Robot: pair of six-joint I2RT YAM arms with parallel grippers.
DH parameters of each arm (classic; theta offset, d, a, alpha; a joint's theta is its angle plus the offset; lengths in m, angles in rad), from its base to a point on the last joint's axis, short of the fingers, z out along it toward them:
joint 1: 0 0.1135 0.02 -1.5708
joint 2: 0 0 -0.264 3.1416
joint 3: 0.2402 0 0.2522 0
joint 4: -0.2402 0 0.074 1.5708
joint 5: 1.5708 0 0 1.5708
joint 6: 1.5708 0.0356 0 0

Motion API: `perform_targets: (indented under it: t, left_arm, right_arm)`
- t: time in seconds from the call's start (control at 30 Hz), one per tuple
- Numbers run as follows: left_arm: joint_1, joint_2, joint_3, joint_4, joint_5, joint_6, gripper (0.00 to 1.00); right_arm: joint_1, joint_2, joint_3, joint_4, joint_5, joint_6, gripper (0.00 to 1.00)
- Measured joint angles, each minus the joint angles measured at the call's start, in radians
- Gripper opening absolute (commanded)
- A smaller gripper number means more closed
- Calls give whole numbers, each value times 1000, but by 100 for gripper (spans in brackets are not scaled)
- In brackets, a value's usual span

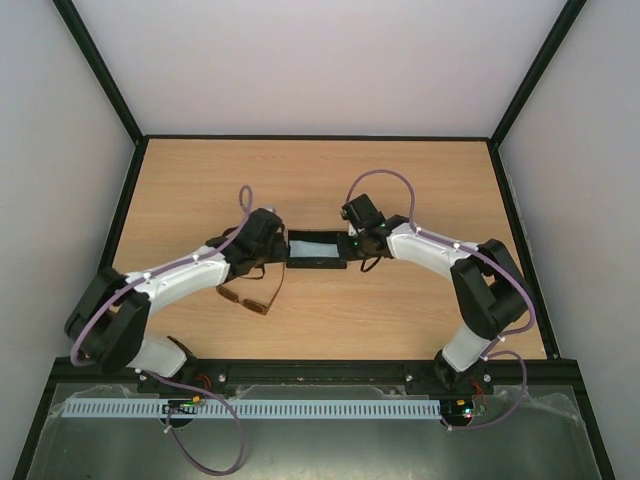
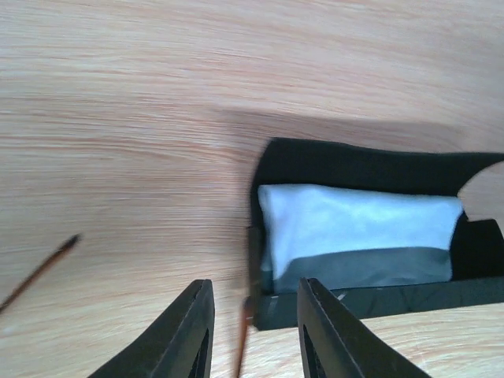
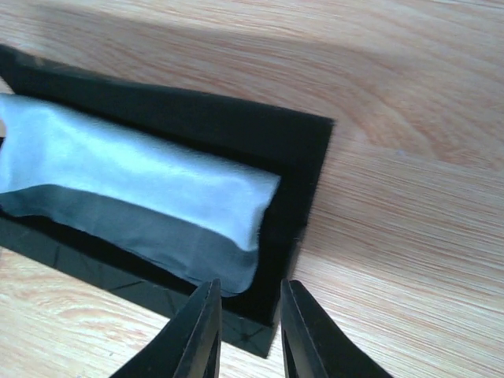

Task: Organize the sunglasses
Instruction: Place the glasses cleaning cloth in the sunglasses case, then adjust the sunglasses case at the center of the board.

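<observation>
A light wooden table fills the middle of the overhead view, with pale walls around it. At the centre of the frame lies a slim black rectangular case, open. A light blue cloth lies folded inside it, filling most of the interior. Lower in the frame, a black rail crosses from left to right, and a white perforated strip runs below it.
</observation>
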Motion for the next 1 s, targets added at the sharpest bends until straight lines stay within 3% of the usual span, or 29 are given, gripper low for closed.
perform_targets:
  t: [0.13, 0.23, 0.43, 1.0]
  left_arm:
    - [63, -109, -54, -29, -10, 3, 49]
    - [104, -195, -75, -47, -15, 5, 52]
    - [150, -275, -96, -62, -14, 10, 53]
    - [154, -275, -127, -66, 13, 22, 53]
  right_arm:
    - [24, -1, -1, 18, -6, 0, 28]
    - [30, 5, 1, 20, -3, 3, 31]
    - [29, 50, 25, 18, 51, 16, 32]
    - [29, 77, 13, 4, 173, 43, 26]
